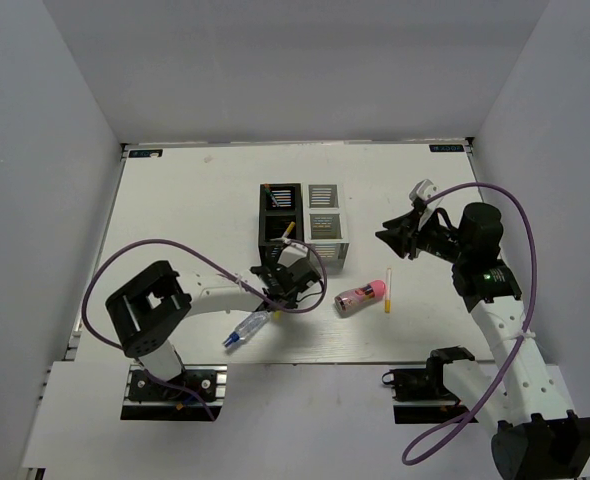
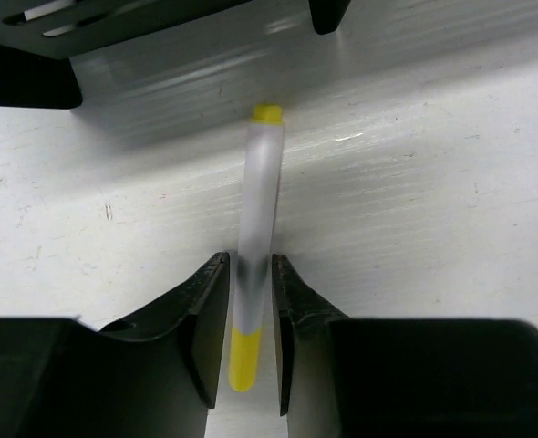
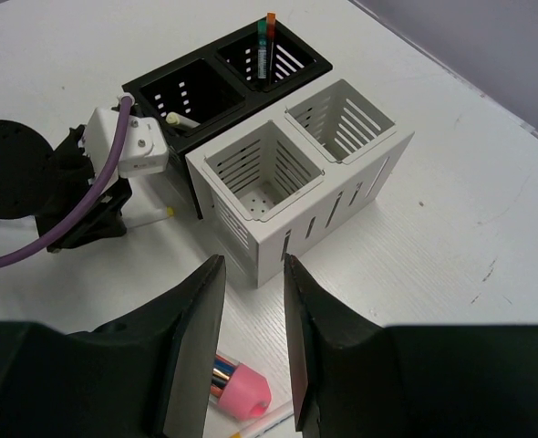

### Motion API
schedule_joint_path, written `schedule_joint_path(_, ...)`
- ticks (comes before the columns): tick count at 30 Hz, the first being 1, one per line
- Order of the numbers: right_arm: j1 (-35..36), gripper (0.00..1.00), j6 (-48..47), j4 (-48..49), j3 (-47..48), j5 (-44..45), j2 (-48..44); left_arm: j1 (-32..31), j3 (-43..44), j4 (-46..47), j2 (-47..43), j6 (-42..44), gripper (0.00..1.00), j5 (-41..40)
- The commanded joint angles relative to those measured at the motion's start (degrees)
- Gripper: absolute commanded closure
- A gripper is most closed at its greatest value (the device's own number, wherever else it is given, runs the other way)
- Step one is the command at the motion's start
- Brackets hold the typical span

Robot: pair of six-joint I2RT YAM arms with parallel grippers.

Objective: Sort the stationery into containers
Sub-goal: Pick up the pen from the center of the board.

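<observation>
My left gripper [image 2: 251, 265] is closing around a white pen with yellow ends [image 2: 260, 182], low over the table in front of the black organiser [image 1: 278, 215]. It also shows in the top view [image 1: 280, 272]. The white organiser [image 1: 326, 225] stands beside the black one. My right gripper [image 3: 251, 265] is open and empty, above the pink patterned cylinder [image 3: 242, 388]. In the top view the cylinder [image 1: 360, 297] lies beside a yellow and white pen [image 1: 387, 293]. The white bottle with blue cap [image 1: 247, 330] lies near the front edge.
The black organiser [image 3: 294, 80] holds an orange and green item [image 3: 267, 41] in its far compartment and a pen [image 3: 180, 119] leaning in its near one. The white organiser [image 3: 342, 210] shows bare compartments. Grey walls enclose the table.
</observation>
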Motion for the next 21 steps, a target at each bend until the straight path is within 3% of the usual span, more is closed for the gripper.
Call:
schedule_joint_path(1,-0.56,0.62,0.71,1.85,-0.15,-1.22,-0.77,-1.07,0.32,-0.11,0.31,-0.08,0.64,-0.31)
schedule_joint_path(6,-1.09,0.62,0.71,1.85,-0.32,-1.74,-1.12,-1.07,0.32,-0.11,1.46,0.45,0.69,0.83)
schedule_joint_path(14,-1.62,0.62,0.88,1.85,-0.41,-2.53,-1.12,-2.12,-0.90,0.94,0.24,2.12,0.99,2.41)
schedule_joint_path(21,-2.06,0.59,0.62,1.50,-0.50,-2.80,-1.47,-4.41,-1.43,3.84,-9.16,10.64,1.00,7.50)
